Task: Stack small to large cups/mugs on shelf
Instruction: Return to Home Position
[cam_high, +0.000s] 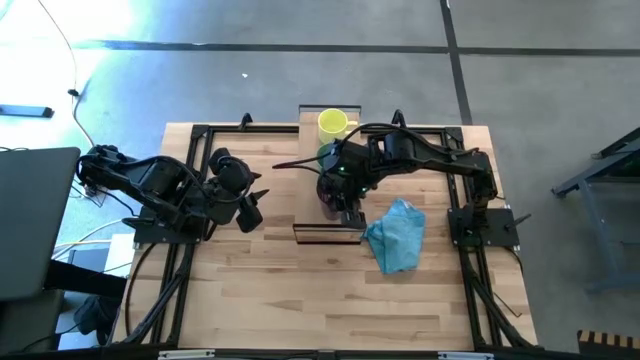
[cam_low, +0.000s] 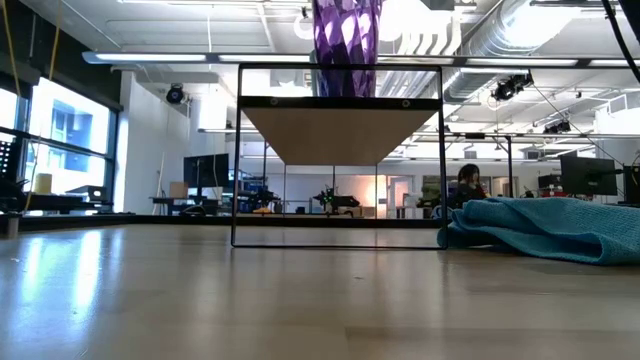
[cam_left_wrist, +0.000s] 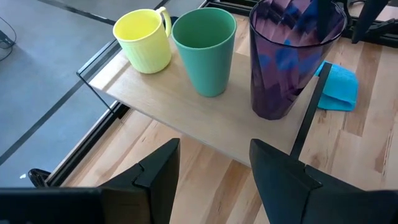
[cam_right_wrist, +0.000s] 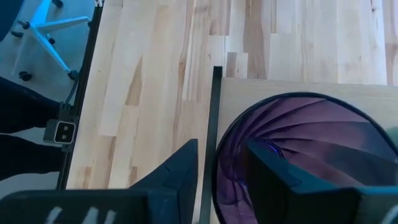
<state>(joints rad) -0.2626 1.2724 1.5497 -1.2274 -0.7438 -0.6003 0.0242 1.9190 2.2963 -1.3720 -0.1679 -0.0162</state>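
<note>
Surface (cam_high: 250, 290): shelf (cam_left_wrist: 205, 124), 12 o'clock
Shelf: mug (cam_left_wrist: 144, 40), cup (cam_left_wrist: 205, 50), tumbler (cam_left_wrist: 289, 56)
Left end effector (cam_left_wrist: 214, 149): half open
Right end effector (cam_right_wrist: 221, 152): narrow, astride tumbler

A raised light-wood shelf (cam_left_wrist: 186, 118) with a dark frame stands on a slatted wooden tabletop (cam_left_wrist: 367, 140), just ahead of the fingers (cam_left_wrist: 158, 180) of the left gripper (cam_left_wrist: 214, 146). On the shelf, in a row: a ribbed yellow mug (cam_left_wrist: 144, 40), a plain green cup (cam_left_wrist: 205, 53), and a translucent purple tumbler (cam_left_wrist: 289, 62). A crumpled blue cloth (cam_left_wrist: 339, 87) lies on the tabletop (to the right of the tumbler).

near tabletop (cam_high: 300, 300) lies open; blue cloth (cam_high: 397, 235) sits just right of the shelf (cam_high: 308, 195).
</note>
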